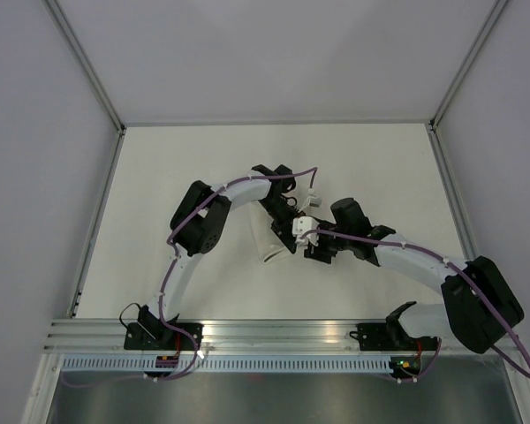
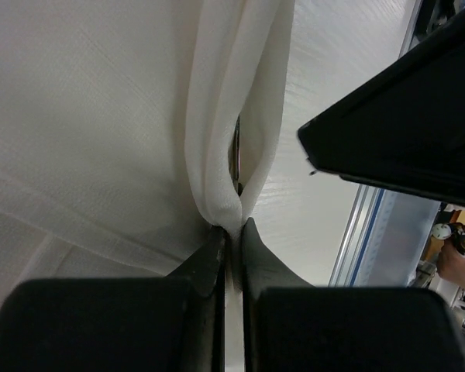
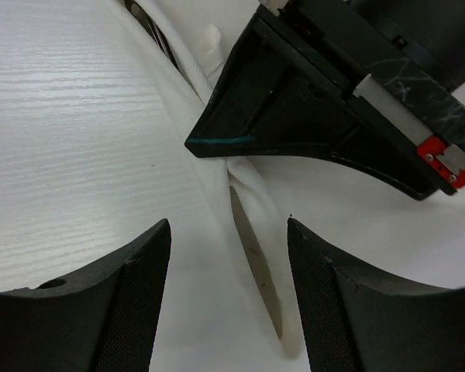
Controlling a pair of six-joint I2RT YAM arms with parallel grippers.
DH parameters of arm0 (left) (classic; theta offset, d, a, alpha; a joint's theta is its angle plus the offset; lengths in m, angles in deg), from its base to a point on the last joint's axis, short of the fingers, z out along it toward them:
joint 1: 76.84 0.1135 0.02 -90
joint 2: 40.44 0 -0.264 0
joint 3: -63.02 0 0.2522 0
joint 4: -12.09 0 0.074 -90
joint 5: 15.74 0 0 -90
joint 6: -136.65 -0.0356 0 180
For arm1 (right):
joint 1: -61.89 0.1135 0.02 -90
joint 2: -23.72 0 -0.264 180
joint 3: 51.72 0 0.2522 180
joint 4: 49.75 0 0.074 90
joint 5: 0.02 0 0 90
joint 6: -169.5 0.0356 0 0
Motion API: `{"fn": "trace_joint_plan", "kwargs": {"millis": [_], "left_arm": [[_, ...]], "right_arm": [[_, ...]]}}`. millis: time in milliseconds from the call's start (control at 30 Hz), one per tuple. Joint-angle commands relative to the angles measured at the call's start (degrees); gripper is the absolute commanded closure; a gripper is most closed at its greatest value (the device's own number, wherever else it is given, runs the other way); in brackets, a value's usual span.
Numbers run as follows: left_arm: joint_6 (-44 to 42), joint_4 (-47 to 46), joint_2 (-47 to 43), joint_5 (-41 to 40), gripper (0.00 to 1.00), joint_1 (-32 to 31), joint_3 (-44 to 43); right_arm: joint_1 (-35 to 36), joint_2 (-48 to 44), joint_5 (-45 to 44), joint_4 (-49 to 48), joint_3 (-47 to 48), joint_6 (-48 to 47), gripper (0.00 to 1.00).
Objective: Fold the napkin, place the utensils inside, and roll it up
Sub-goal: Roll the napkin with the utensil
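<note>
The white napkin (image 1: 274, 248) lies bunched at the table's middle. My left gripper (image 2: 232, 229) is shut on a raised fold of the napkin (image 2: 225, 116); a thin dark utensil (image 2: 235, 151) shows inside that fold. In the right wrist view the left gripper's black fingers (image 3: 294, 101) pinch the napkin (image 3: 209, 310), and a grey knife-like utensil (image 3: 257, 267) lies in a crease below them. My right gripper (image 3: 229, 225) is open and straddles that utensil without touching it. A second dark utensil (image 3: 151, 23) peeks out at the top. In the top view both grippers meet, left gripper (image 1: 293, 231), right gripper (image 1: 313, 245).
The off-white tabletop (image 1: 185, 168) is bordered by aluminium rails, with the front rail (image 1: 274, 334) near the arm bases. The right gripper's black finger (image 2: 403, 139) hangs close beside the left gripper in the left wrist view. Purple cables (image 1: 172, 265) run along both arms.
</note>
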State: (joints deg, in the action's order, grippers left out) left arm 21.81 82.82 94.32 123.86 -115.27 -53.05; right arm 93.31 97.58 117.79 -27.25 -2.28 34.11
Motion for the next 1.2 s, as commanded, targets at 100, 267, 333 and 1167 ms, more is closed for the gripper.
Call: {"fn": "trace_joint_plan", "kwargs": {"millis": [100, 267, 333, 1167], "left_arm": [[-0.4, 1.8, 4.1, -2.3, 0.98, -0.3, -1.1], [-0.8, 2.1, 4.3, -2.1, 0.98, -0.3, -1.0], [-0.8, 2.1, 4.4, -2.1, 0.98, -0.2, -1.0], [-1.4, 2.4, 3.9, -1.7, 0.98, 0.1, -0.3]], "right_arm": [[4.3, 5.0, -4.8, -4.9, 1.7, -4.3, 0.33], [6.2, 8.7, -6.9, -8.3, 1.7, -4.6, 0.33], [6.7, 9.8, -8.1, -8.3, 1.8, -4.8, 0.34], [9.2, 14.8, -9.4, -7.2, 4.8, -9.5, 0.43]]}}
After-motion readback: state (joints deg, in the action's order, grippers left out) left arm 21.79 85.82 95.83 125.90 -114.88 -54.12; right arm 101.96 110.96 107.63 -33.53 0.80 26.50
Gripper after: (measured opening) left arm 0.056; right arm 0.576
